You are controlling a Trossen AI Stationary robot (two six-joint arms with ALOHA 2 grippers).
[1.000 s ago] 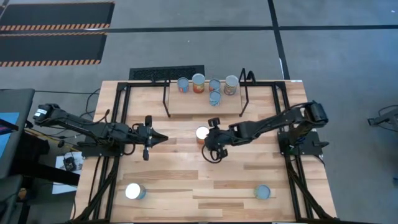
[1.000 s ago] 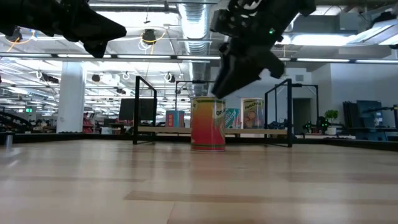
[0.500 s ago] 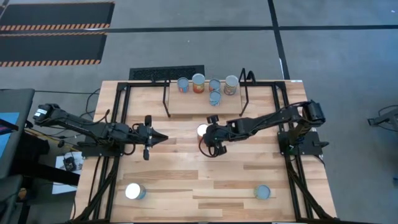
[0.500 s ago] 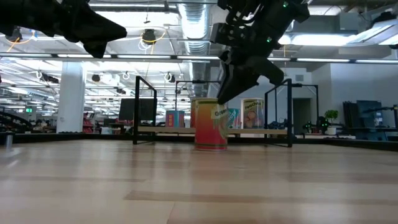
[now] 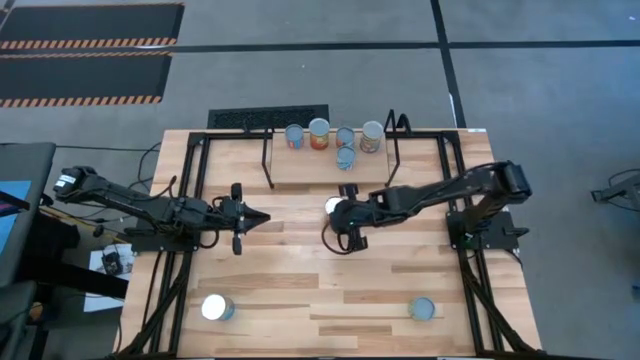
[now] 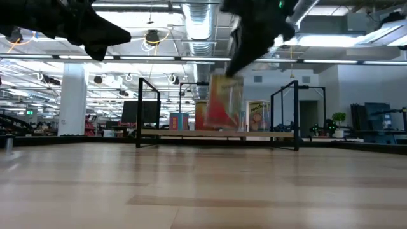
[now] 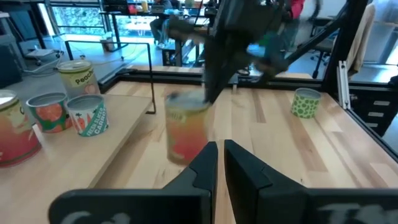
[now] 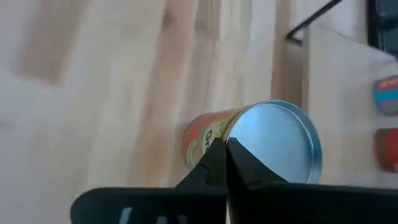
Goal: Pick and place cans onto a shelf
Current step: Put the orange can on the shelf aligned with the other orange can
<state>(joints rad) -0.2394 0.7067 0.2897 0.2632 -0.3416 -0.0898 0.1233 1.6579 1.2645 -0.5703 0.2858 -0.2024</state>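
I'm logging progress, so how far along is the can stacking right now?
Done: five cans stand on the shelf. In hand: the right gripper holds a sixth can clear of the tabletop, just short of the shelf. Remaining: two cans stand on the tabletop's near side, one toward each corner. The left gripper waits, shut, mid-table.

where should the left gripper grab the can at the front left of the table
By its round side wall, fingers straddling it from above: the can stands upright, alone. The left gripper waits mid-table. The right gripper holds an orange can.
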